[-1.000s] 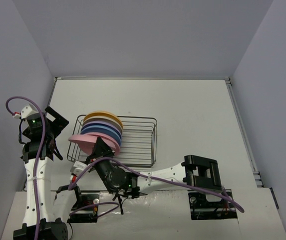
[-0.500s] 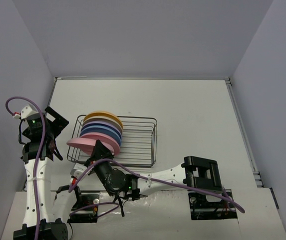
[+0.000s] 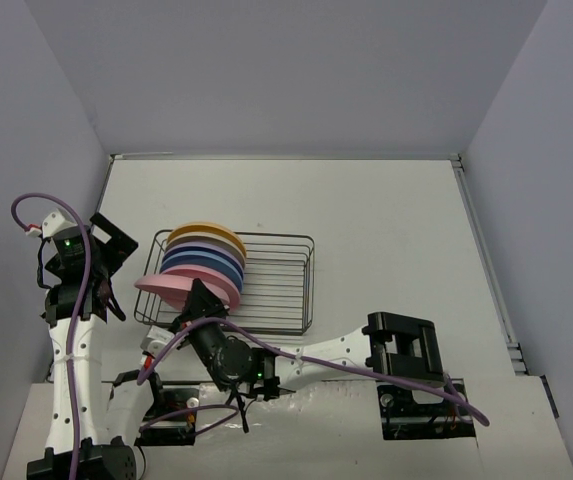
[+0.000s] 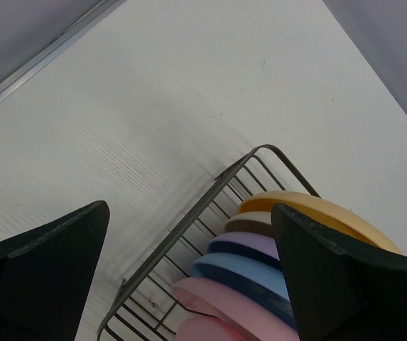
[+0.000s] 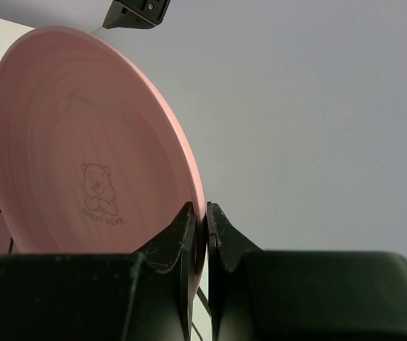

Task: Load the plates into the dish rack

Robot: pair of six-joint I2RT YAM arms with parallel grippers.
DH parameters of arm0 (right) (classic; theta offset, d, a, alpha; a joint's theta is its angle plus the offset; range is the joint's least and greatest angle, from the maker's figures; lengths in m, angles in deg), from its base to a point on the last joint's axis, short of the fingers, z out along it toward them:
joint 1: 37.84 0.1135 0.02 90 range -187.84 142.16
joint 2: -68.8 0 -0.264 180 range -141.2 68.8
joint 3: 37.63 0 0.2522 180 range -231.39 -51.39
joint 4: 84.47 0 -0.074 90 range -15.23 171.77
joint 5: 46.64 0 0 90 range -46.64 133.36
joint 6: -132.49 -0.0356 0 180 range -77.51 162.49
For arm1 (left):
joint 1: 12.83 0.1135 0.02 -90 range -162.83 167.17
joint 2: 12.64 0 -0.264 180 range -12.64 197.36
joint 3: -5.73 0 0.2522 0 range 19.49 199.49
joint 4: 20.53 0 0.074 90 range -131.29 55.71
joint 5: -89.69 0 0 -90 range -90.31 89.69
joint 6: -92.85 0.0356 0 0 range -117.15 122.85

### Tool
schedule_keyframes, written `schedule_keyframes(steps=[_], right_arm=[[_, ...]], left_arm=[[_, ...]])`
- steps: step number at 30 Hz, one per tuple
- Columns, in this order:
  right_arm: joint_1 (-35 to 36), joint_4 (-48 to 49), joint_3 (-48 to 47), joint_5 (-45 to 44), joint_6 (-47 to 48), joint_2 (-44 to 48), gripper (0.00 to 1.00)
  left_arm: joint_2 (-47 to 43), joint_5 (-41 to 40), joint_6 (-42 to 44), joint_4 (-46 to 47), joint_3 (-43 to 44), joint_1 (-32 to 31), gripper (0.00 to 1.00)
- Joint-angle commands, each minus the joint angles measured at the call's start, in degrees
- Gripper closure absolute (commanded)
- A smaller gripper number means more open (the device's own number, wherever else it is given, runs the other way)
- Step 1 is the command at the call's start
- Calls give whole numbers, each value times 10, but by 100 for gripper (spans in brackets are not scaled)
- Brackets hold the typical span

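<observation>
The dish rack is a dark wire basket left of the table's centre. Standing in its left half are the yellow-orange, cream, purple, blue and one pink plate. My right gripper is shut on the rim of the second pink plate, held tilted over the rack's near left corner. In the right wrist view the jaws pinch that plate, which bears a bear mark. My left gripper is open and empty, left of the rack. Its view shows the rack rim and the plates.
Grey walls close the table on the left, right and back. The rack's right half holds no plates. The right arm's base block sits near the front edge, with purple cables along the arm.
My right gripper has shifted slightly left with the pink plate, which sits a little lower over the rack's near left corner. The left arm has not moved.
</observation>
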Motion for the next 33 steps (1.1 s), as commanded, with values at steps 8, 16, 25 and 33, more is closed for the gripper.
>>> schedule_keyframes(steps=[8, 16, 25, 33], right_arm=[[-21, 82, -8, -8, -4, -14, 100], [-23, 50, 6, -1, -56, -11, 100], [-32, 30, 14, 1, -98, -5, 100], [-37, 14, 22, -15, -145, -1, 82]], left_arm=[[-6, 4, 8, 28, 19, -1, 3], [-6, 3, 8, 28, 19, -1, 3], [-6, 4, 8, 28, 17, -2, 3], [-5, 4, 9, 29, 17, -1, 3]])
